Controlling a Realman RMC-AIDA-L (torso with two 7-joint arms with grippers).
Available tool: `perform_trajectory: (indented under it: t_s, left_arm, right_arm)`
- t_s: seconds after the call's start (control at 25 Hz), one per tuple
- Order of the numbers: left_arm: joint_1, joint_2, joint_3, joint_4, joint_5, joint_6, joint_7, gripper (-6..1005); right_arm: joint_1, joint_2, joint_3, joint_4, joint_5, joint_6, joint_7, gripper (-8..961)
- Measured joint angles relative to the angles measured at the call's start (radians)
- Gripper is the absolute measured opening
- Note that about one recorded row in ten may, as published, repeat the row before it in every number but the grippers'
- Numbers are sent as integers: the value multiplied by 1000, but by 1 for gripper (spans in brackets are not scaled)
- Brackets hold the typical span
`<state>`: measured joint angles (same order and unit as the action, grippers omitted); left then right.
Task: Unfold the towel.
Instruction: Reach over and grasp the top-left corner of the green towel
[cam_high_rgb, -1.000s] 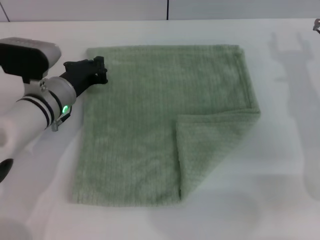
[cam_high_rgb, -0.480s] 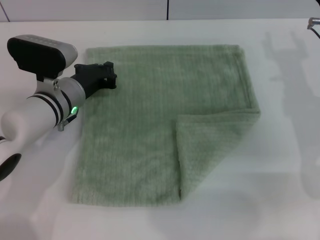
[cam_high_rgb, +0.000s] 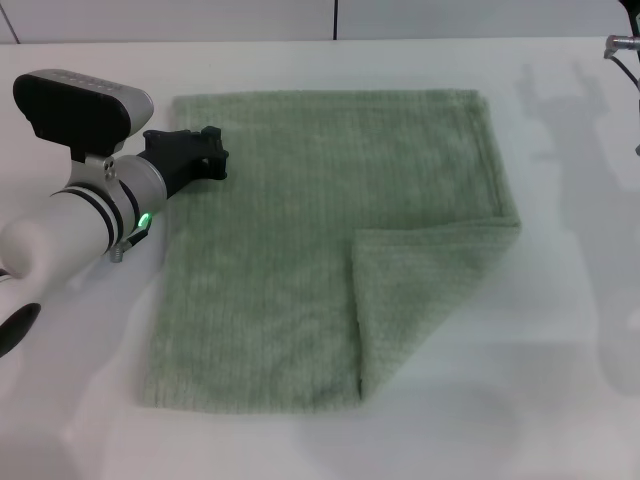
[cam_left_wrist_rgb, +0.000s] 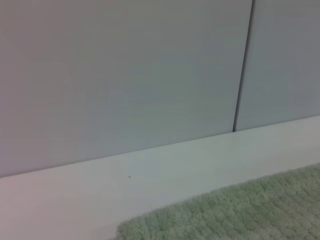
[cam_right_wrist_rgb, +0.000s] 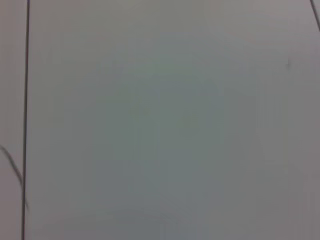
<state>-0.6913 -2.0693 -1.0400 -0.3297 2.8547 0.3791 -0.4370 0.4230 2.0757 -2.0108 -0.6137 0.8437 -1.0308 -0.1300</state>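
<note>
— Where is the towel, please?

— The pale sage-green terry towel (cam_high_rgb: 300, 240), roughly square with fine ribs and a hemmed border, lies flat on the white table (cam_high_rgb: 560, 300), in the middle of the head view. Its near right corner is folded over onto the cloth, so there is a smaller doubled flap (cam_high_rgb: 420, 290) on that side. The flap's upper edge runs toward the towel's right edge, and its inner edge runs down to the near hem.

— And the left arm?

— The left gripper (cam_high_rgb: 205, 155), black, at the end of a white arm, is over the far left corner of the towel. It points across the cloth. I cannot tell if its fingers are open or closed, and I cannot tell if it touches the towel. In the left wrist view a fuzzy green edge of the towel (cam_left_wrist_rgb: 235, 215) shows on the table, with a grey panelled wall (cam_left_wrist_rgb: 125, 75) behind.

— The right one?

— Only a small metal part of the right arm (cam_high_rgb: 620, 45) shows at the far right edge of the head view, well apart from the towel. Its fingers do not show. The right wrist view shows only a pale panelled surface.
</note>
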Motion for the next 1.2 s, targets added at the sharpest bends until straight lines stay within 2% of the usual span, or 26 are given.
perform_trajectory:
  t_s: [1.2]
  left_arm:
    - [9,0,2,8,0,-9,-4,-2]
  right_arm:
    - [13,-2,0,2,0,27,0,693]
